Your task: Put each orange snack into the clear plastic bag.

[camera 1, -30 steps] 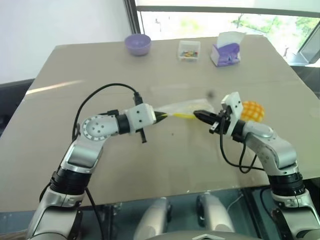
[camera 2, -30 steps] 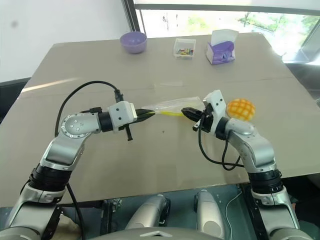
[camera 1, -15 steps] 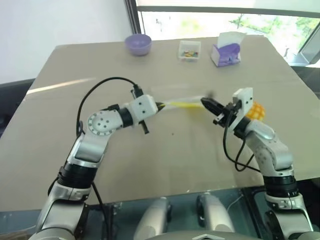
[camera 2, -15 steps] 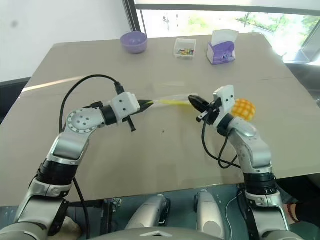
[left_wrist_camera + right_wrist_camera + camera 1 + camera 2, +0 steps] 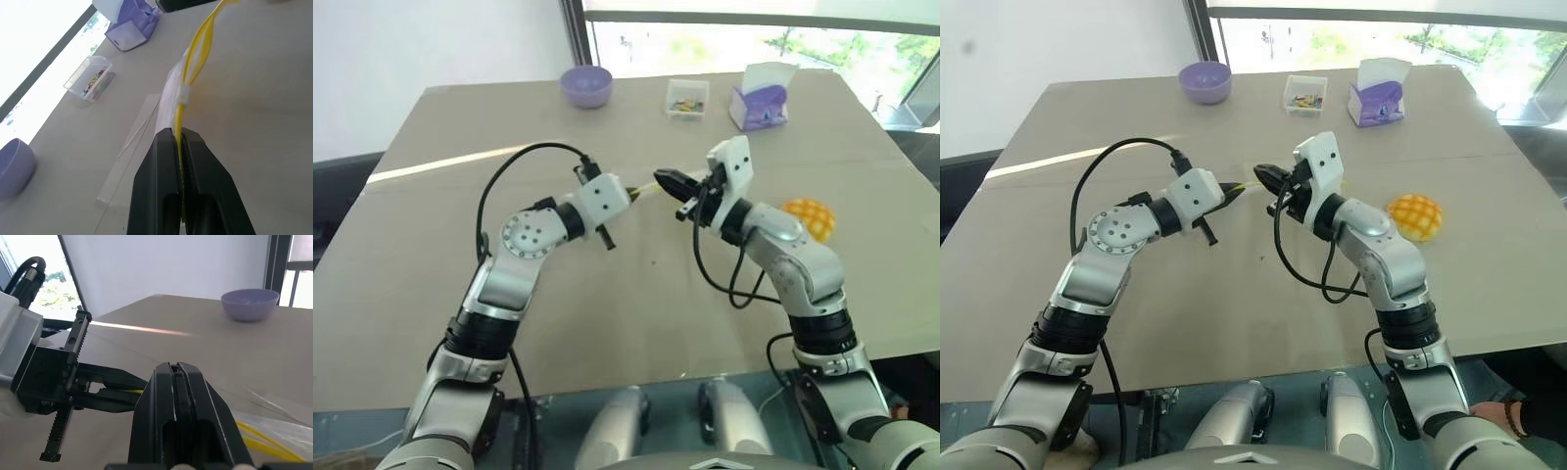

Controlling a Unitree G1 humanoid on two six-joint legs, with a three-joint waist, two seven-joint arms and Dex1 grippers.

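Note:
The clear plastic bag (image 5: 170,93) hangs in the air from my left gripper over the middle of the table (image 5: 636,304). My left gripper (image 5: 628,192) is shut on its yellow seal strip (image 5: 201,51). The strip bows into a narrow loop and runs past my right gripper (image 5: 664,179), which is shut on nothing, a short gap from the left one. The orange snack (image 5: 808,217), a domed bun with a grid pattern, lies on the table to the right, beyond my right arm and apart from both grippers.
Along the far edge stand a purple bowl (image 5: 584,85), a small clear box of colourful bits (image 5: 686,98) and a purple tissue box (image 5: 759,98). The table's right edge is close to the snack.
My right gripper has swung left and up towards the left gripper, so the bag, still stretched out from the left one, now runs on past the right one. The snack stays in place.

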